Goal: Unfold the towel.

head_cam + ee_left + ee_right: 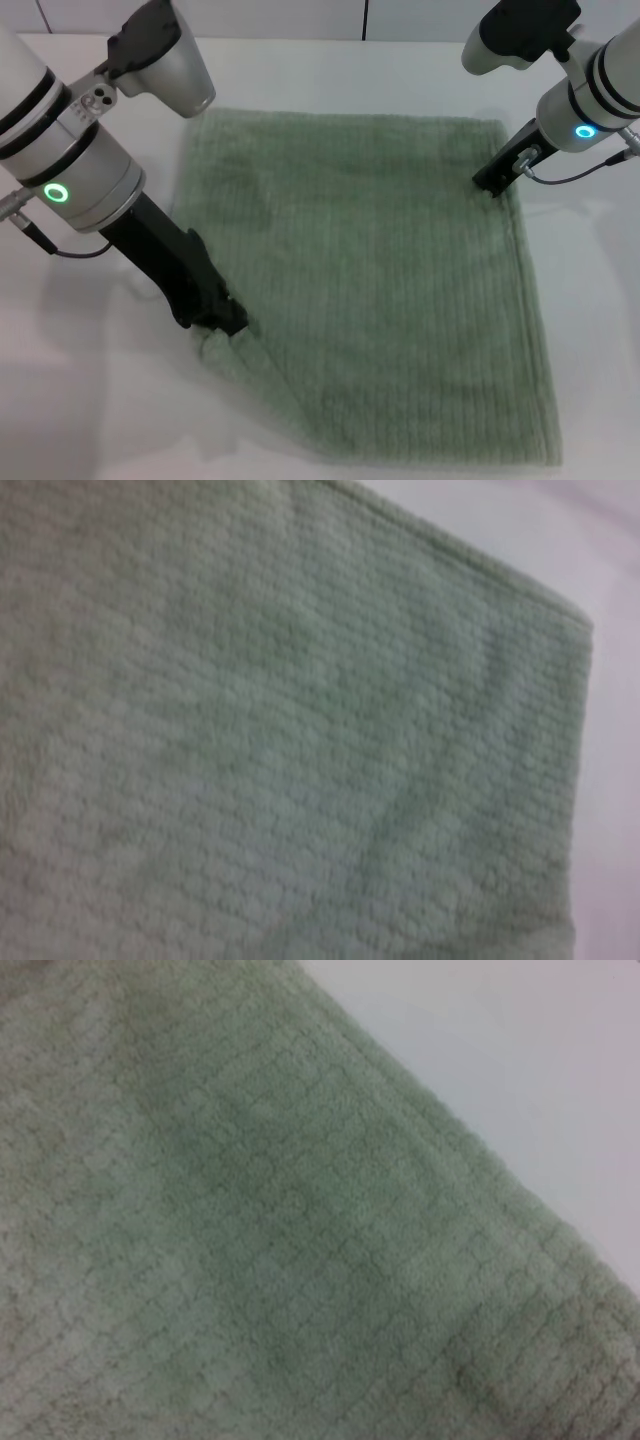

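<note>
The sage-green towel [380,290] lies spread almost flat on the white table, ribbed with a hemmed border. Its near-left corner [218,350] is bunched and slightly raised. My left gripper [222,322] is down at that corner and shut on the bunched cloth. My right gripper [492,185] rests its tip on the towel near the far-right corner. The towel fills the left wrist view [280,740] and the right wrist view [260,1240], each showing a hemmed edge against the table.
The white table [90,400] surrounds the towel on all sides. A wall line runs along the far edge [300,38]. A cable hangs from each wrist.
</note>
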Available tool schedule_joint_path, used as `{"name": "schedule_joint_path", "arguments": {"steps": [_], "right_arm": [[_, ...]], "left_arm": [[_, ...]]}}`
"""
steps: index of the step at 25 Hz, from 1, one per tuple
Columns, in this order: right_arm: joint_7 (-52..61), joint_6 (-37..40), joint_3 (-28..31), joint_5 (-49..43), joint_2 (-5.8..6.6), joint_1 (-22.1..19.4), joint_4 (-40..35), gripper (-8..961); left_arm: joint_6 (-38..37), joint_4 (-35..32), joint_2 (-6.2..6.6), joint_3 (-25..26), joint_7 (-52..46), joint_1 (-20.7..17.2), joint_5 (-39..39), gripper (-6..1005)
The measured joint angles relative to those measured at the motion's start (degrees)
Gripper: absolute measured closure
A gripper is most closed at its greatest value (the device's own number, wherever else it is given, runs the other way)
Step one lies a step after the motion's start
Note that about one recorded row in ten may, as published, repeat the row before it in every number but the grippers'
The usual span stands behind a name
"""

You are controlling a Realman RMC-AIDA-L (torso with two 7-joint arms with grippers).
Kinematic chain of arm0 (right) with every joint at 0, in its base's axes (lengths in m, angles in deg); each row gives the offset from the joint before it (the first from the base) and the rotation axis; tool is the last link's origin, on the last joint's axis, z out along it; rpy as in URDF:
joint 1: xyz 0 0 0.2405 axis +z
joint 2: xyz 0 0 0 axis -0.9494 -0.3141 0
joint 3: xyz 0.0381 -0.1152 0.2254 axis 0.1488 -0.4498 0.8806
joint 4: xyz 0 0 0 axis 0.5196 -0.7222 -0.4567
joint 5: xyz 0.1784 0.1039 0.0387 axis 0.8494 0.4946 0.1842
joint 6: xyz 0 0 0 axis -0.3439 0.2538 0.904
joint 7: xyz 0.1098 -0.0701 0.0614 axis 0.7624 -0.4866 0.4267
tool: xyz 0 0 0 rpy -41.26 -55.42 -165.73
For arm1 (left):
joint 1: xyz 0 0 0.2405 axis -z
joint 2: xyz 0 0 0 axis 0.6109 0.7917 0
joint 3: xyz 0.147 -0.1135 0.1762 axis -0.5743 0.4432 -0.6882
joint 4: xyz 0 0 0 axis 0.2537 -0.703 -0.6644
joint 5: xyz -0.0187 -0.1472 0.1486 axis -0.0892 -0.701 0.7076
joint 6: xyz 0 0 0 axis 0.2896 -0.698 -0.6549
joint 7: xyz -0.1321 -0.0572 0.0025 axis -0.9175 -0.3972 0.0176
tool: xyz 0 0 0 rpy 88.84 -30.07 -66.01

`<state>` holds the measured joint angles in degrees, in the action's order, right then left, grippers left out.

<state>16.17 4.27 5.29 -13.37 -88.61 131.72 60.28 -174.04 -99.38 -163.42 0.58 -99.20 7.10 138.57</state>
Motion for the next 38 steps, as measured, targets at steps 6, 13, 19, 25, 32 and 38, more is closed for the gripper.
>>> {"name": "schedule_joint_path", "arguments": {"steps": [6,13,19,25,32,38], "right_arm": [[0.0,0.0,0.0,0.0,0.0,0.0,0.0,954],[-0.01,0.01,-0.24,0.08,-0.22,0.03,0.0,953],[-0.09,0.07,-0.18,0.09,-0.4,0.06,-0.06,954],[-0.09,0.08,-0.1,0.07,-0.43,0.09,-0.21,954],[-0.09,0.09,0.01,0.02,-0.44,0.09,-0.38,953],[-0.09,0.27,0.1,0.06,-0.5,0.05,-0.45,953]], "left_arm": [[-1.1,-0.24,-0.88,-0.53,-0.53,0.04,3.91,882],[-0.97,-0.24,-1.03,-3.69,-2.19,0.3,5.07,868],[-0.26,0.27,-1.07,-2.95,-2.95,0.61,5.08,856],[-0.29,-0.15,-0.94,-2.98,-3.94,0.04,8.48,844],[-1.29,-2.88,-0.95,-1.49,-2.21,-0.37,9.21,546],[6.82,-3.11,-1.44,1.33,-0.18,-0.47,6.56,399]]}}
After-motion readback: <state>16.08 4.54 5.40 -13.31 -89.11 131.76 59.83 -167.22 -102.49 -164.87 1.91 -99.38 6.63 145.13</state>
